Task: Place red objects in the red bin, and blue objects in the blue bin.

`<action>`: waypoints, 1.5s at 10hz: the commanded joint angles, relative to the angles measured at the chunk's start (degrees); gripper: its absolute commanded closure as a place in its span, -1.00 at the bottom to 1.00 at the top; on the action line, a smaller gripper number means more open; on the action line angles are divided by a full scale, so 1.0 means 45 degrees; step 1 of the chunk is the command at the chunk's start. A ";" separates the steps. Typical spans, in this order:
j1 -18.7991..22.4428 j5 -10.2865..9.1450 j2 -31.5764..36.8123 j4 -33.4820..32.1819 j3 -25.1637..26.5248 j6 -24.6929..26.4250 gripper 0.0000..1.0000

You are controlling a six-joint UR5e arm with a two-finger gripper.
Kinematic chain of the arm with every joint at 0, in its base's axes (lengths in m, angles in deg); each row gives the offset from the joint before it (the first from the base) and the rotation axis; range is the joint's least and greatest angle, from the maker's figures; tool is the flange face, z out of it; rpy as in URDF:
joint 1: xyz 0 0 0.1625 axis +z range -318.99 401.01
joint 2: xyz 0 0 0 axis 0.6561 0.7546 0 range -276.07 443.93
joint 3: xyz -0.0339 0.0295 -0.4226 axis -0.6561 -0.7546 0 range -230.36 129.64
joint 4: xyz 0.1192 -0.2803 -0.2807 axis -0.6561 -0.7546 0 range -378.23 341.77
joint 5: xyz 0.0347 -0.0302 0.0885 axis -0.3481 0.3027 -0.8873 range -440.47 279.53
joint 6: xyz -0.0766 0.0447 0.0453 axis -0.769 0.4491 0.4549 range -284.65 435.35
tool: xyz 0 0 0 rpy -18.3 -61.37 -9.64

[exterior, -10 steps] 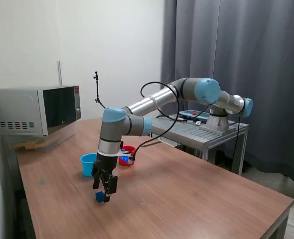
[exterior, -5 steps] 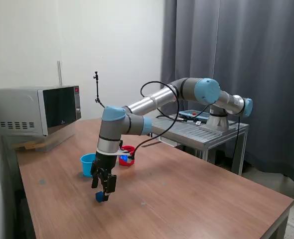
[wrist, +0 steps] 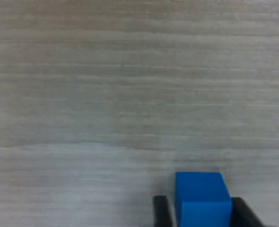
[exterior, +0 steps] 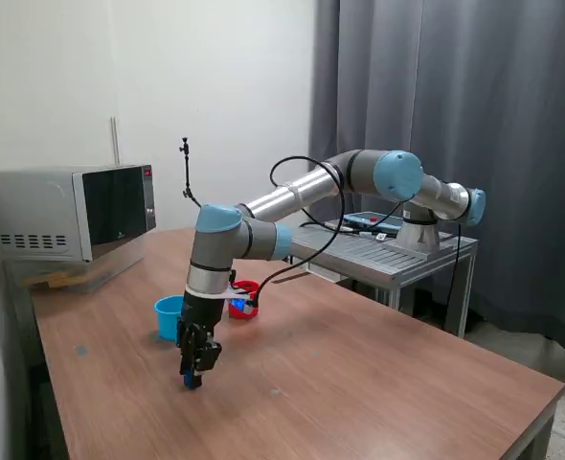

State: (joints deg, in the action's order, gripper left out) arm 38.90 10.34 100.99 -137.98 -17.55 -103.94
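A dark blue cube [exterior: 188, 381] sits on the wooden table [exterior: 359, 374], between my fingertips. My gripper [exterior: 192, 374] points straight down and is shut on it. In the wrist view the blue cube [wrist: 202, 201] fills the gap of the gripper [wrist: 201, 215], with a black finger [wrist: 161, 212] against each side. The light-blue bin [exterior: 169, 315] stands just behind the gripper. The red bin [exterior: 245, 300] stands to its right in the exterior view, partly behind the arm. No red cubes show, but something blue on my arm shows in front of the red bin.
A microwave [exterior: 68, 212] stands at the back on the exterior view's left. A metal side table [exterior: 388, 251] carries the arm's base on the right. A thin black stand [exterior: 185, 172] rises by the wall. The table's front edge [exterior: 541, 407] is at the right.
The fingers stood open astride the blue cube; they have closed on it. The wrist has dropped slightly.
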 commanded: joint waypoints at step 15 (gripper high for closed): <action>-0.2324 0.0601 0.4199 0.0926 0.3995 0.0820 1.00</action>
State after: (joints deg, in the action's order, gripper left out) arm 29.34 12.88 118.95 -134.47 -2.14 -100.85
